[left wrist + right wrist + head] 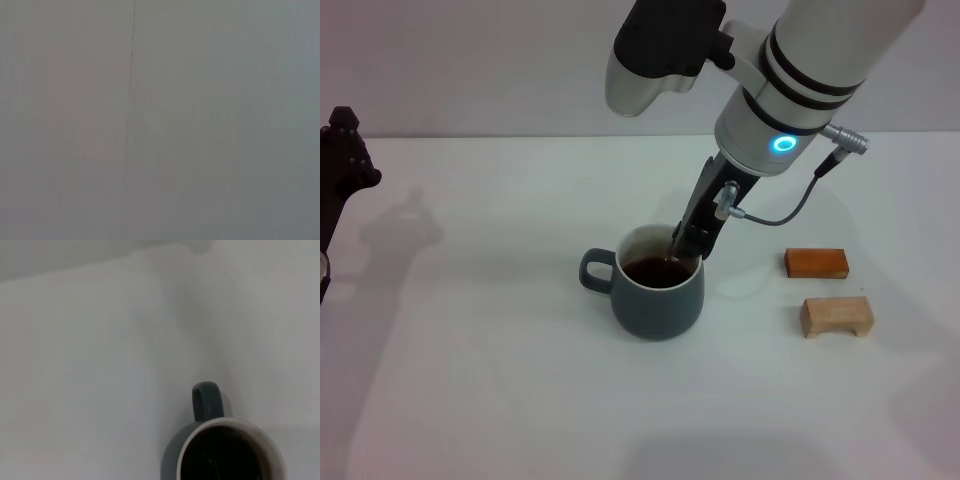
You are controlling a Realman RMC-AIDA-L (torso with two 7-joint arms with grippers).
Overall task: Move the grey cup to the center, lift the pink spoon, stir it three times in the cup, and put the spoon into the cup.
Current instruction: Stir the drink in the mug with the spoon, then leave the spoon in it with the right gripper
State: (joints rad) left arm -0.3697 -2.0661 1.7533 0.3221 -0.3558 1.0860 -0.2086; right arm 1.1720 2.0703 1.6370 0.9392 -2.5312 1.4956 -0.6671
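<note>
Grey cup [658, 298] beside wooden blocks [836, 316]

The head view looks forward and down from high over the white table [470, 380], taking in the grey cup [657, 290] mid-scene. The right wrist view hangs close above that same cup [227, 450], facing down onto its rim and handle. The left wrist view faces only a plain grey surface [200, 150].
</note>
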